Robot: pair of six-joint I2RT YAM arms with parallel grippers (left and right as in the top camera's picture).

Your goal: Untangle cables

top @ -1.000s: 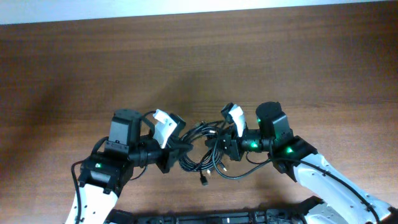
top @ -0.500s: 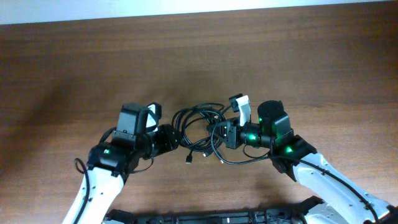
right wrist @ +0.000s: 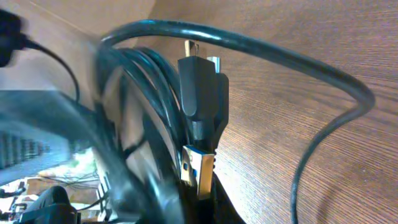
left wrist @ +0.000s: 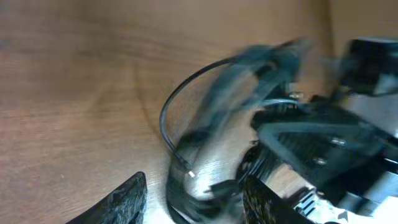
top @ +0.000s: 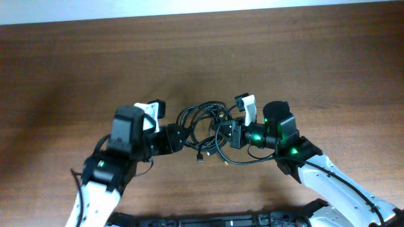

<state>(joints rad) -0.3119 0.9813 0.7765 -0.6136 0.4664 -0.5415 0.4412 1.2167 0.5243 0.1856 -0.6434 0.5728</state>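
The cables (top: 201,116) form a knotted black bundle of loops between my two grippers held up above the wooden table (top: 303,57). One loose plug end (top: 199,157) hangs just in front of the bundle. My left gripper (top: 178,137) is at the bundle's left side. In the left wrist view its jaws (left wrist: 194,190) stand apart, with blurred cable loops (left wrist: 165,118) between them and no pinch visible. My right gripper (top: 222,133) is shut on the bundle's right side. In the right wrist view a black plug (right wrist: 202,93) and a metallic blue-cored plug (right wrist: 199,171) sit right at its jaws (right wrist: 199,214).
A pale strip (top: 189,9) runs along the table's far edge. Dark equipment (top: 214,221) lines the near edge between the arm bases. One thicker cable (right wrist: 280,56) arcs out to the right of the bundle over bare wood.
My left gripper has opened and let go of the bundle, and its wrist has turned and shifted. The bundle has moved up and a little left. My right gripper stays shut on it.
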